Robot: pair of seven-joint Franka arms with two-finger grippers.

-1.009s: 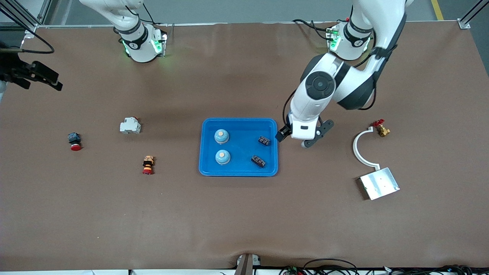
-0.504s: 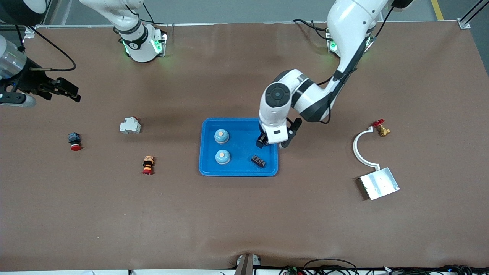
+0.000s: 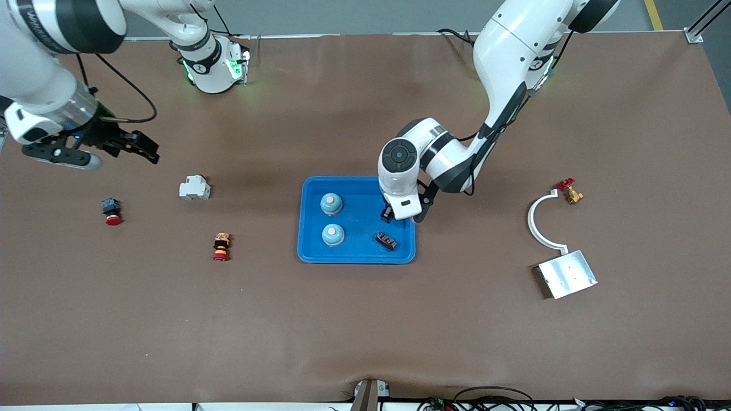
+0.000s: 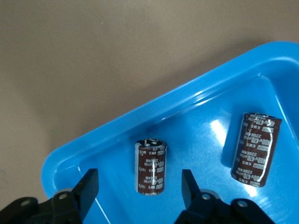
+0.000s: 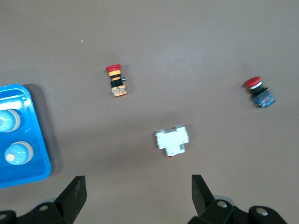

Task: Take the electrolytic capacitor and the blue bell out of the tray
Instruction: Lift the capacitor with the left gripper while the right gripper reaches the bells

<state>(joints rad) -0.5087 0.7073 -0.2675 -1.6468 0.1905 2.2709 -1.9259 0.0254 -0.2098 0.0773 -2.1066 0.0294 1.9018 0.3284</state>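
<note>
L hand (image 4: 139,186) straddles capacitor (image 4: 151,165), tray (image 4: 84,144) cropped

Left claw (image 4: 139,186) reaches down, fingers parted. Right claw (image 5: 135,196) hangs high over the right arm's end of the tabletop (image 3: 365,319), fingers wide apart.

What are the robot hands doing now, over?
Left end effector open, straddling a capacitor in the blue tray. Right end effector open, above bare table. Nothing in the way.
</note>
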